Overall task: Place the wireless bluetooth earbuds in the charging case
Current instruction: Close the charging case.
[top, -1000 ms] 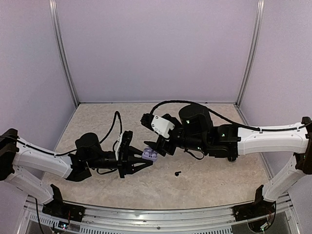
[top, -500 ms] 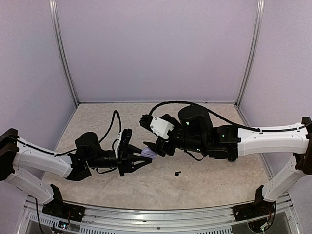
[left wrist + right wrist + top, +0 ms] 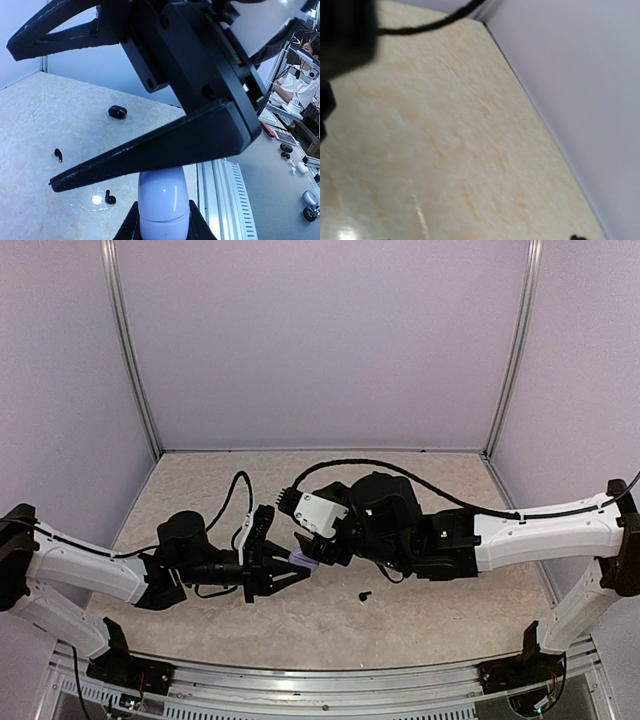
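Beige marbled bench (image 3: 200, 490) enclosed by lilac walls (image 3: 320, 340); both arms meet above its middle.

Containers: the pale charging case (image 3: 162, 200) is off the bench, gripped at the left arm's tip. A seam runs across its lower body. Its interior is hidden, so contents cannot be stated. A black charging case (image 3: 117, 111) lies on the bench behind, shut as far as can be seen, well apart from the pale one.

Left end effector (image 3: 290, 566): pressed together on the pale charging case, one finger (image 3: 131, 225) on each flank of its lower half, the rounded end pointing toward the right arm.

Right end effector (image 3: 312, 548): fingers spread wide, nothing pinched between them. In the left wrist view its lower finger (image 3: 150, 150) crosses directly over the top of the pale charging case; whether they touch cannot be confirmed. That finger blocks sight of the case's upper end.

Task items on the bench: the first black earbud (image 3: 59, 154) lies to the left, the second black earbud (image 3: 109, 197) nearer the held case, neither touching anything else. No pale earbud can be made out.

Surroundings: a black cable (image 3: 236, 495) loops over the left arm. An aluminium rail (image 3: 220, 200) edges the bench. The right wrist view is blurred, showing bench, wall, a black cable and dark gripper parts.
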You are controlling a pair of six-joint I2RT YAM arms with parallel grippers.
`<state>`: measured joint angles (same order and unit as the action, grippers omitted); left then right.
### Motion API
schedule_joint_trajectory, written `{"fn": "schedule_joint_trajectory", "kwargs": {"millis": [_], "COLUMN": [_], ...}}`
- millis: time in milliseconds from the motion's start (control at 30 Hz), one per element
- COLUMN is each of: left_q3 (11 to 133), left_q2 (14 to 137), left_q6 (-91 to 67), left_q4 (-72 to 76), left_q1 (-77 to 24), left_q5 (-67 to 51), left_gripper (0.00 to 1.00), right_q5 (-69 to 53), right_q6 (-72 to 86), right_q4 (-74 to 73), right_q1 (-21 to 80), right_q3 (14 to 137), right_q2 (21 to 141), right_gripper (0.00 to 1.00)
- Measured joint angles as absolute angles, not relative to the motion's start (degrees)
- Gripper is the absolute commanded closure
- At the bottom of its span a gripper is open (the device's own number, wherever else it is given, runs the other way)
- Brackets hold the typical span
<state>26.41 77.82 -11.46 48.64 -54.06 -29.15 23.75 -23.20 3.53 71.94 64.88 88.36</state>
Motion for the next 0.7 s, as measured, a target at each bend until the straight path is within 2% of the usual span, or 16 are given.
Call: {"fn": "schedule_joint_trajectory", "kwargs": {"millis": [167,433,633,700], "left_q3": [26.4,26.4,26.5,26.5], "left_q2": [77.1,76.3,76.1,76.1], "left_q6": [-13.6,-15.2,-15.4,-16.2], "left_q4": [45.7,45.3,46.4,46.9], "left_q1": [-53.7,-52.9,-49.7,-47.8], "left_q5": [-29.1,-27.6,-23.7,-22.5], "left_gripper": [1.0,1.0,1.0,0.96], "right_q5": [28.5,31.3,25.4,22.5], "right_q6": [-25.1,-26.0,-24.1,-22.8], "right_q4": [5.3,8.4,7.6,7.0], "right_q1": [73.3,73.7,71.7,70.1], "right_q3": [64.5,62.8,60.7,59.6], "right_q2": [89.6,88.2,82.2,79.4], "right_gripper": [0.23,0.15,0.12,0.1]}}
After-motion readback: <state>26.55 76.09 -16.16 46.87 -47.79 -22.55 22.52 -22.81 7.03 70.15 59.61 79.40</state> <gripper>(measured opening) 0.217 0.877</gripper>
